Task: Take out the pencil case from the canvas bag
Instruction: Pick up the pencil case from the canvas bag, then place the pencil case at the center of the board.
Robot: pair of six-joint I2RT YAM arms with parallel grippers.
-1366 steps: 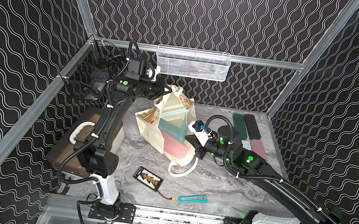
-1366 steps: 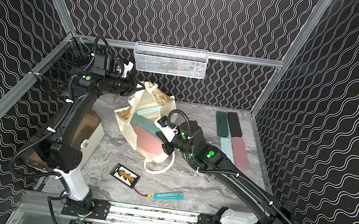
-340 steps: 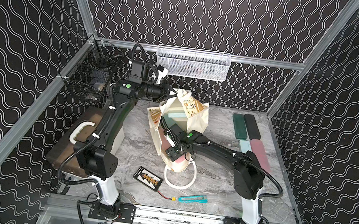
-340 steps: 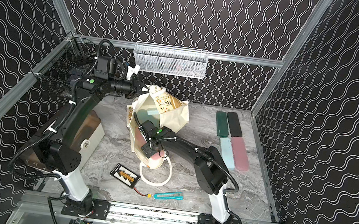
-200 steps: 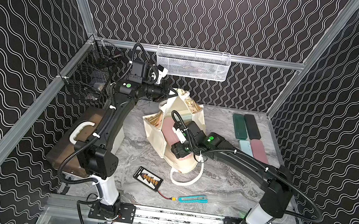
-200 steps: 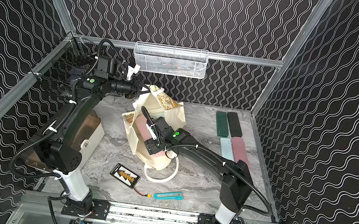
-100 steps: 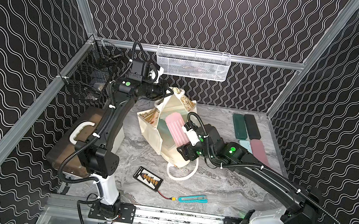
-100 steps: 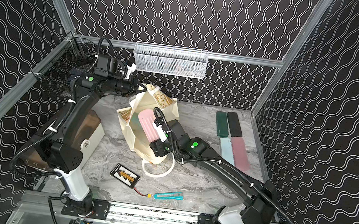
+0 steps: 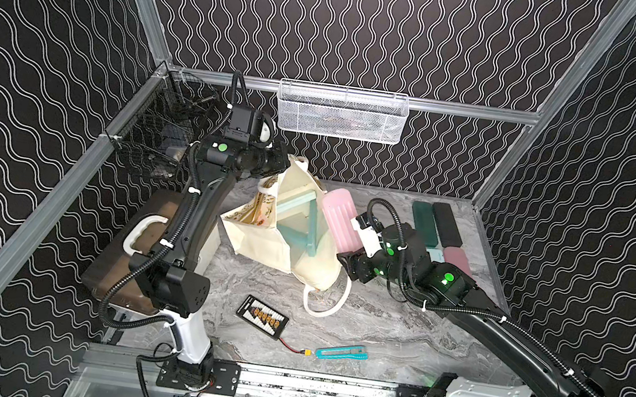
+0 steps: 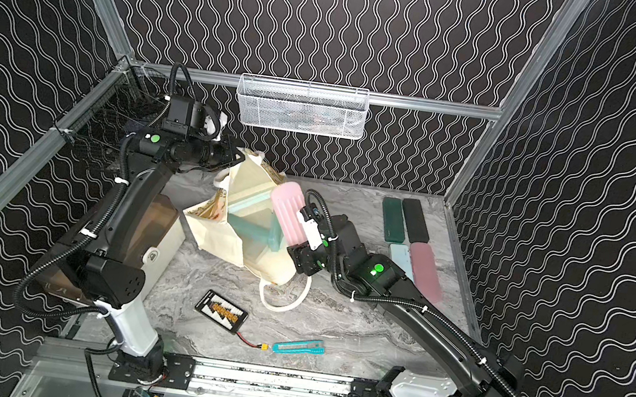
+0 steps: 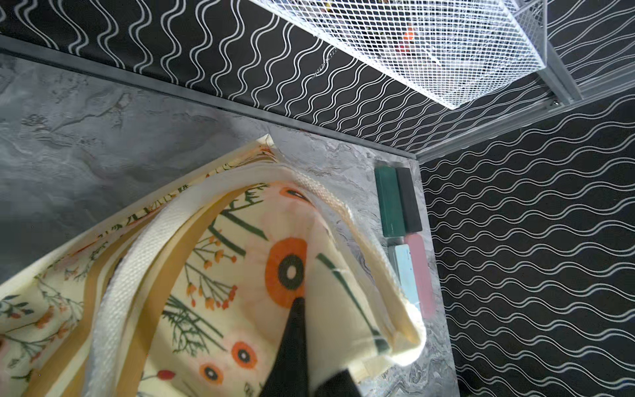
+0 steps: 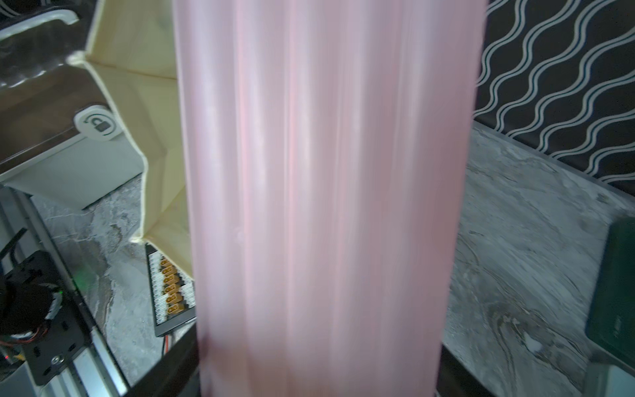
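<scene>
Grey marble table [image 9: 374, 332]: my right gripper [image 9: 355, 248] clamps the lower end of the pink pencil case [image 9: 340, 219], tilted up just beside the mouth of the canvas bag [image 9: 280, 247] mid-table; my left gripper [image 9: 286, 163] pinches the bag's raised rim toward the back edge.

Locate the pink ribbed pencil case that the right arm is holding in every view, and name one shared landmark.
Top view: pink pencil case mid-scene, at the canvas bag's right edge.
Top view: same place.
Left wrist: not in it; the pink case on the table is another.
Right wrist: fills the middle.
Landmark: dark green case, in all four.
</scene>
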